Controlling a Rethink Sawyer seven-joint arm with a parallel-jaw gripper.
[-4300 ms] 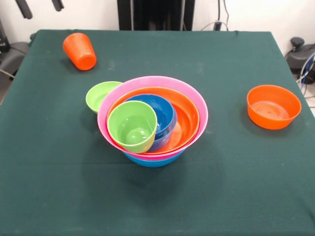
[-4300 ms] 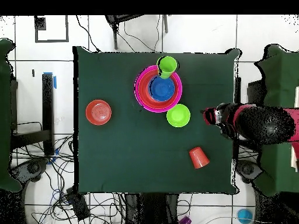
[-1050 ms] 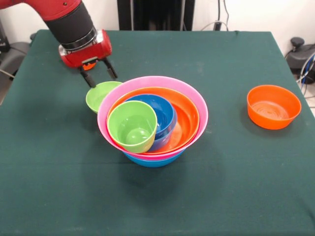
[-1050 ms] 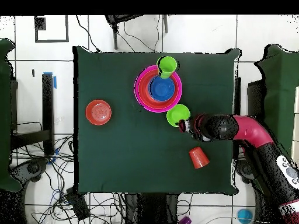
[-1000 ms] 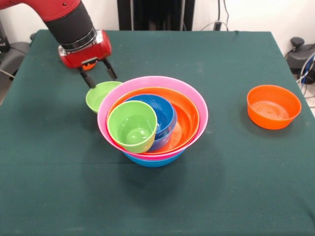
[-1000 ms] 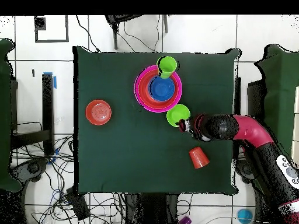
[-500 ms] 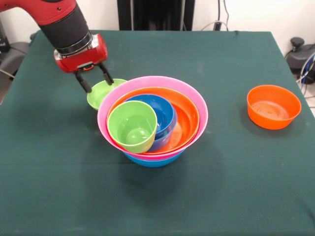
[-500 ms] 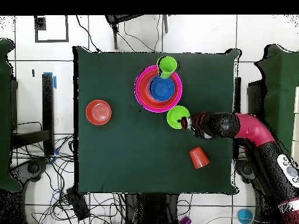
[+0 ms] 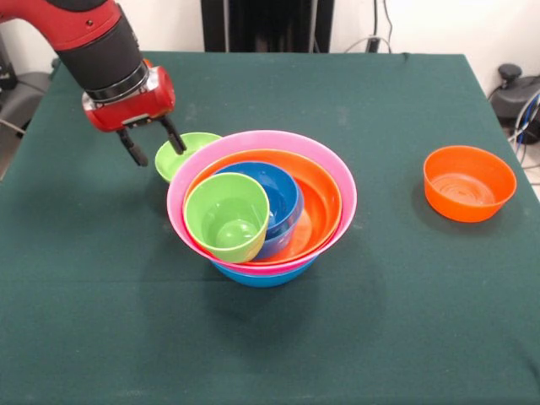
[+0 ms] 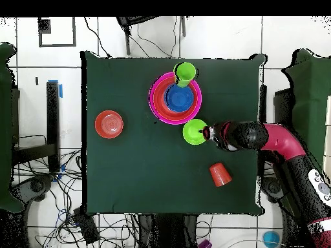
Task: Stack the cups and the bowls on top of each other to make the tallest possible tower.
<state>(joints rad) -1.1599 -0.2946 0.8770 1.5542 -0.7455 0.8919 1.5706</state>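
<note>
I see my fingers (image 9: pixel 153 145) spread wide, straddling the near rim of the small lime-green bowl (image 9: pixel 181 152): one prong inside it, one outside. The bowl sits just beside the tower (image 9: pixel 261 202), which lies beyond it.

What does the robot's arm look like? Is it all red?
Mostly red! The arm is a thick red tube with a black ribbed band and a thin silver ring. Its red, boxy end carries the gripper, two thin black fingers.
</note>
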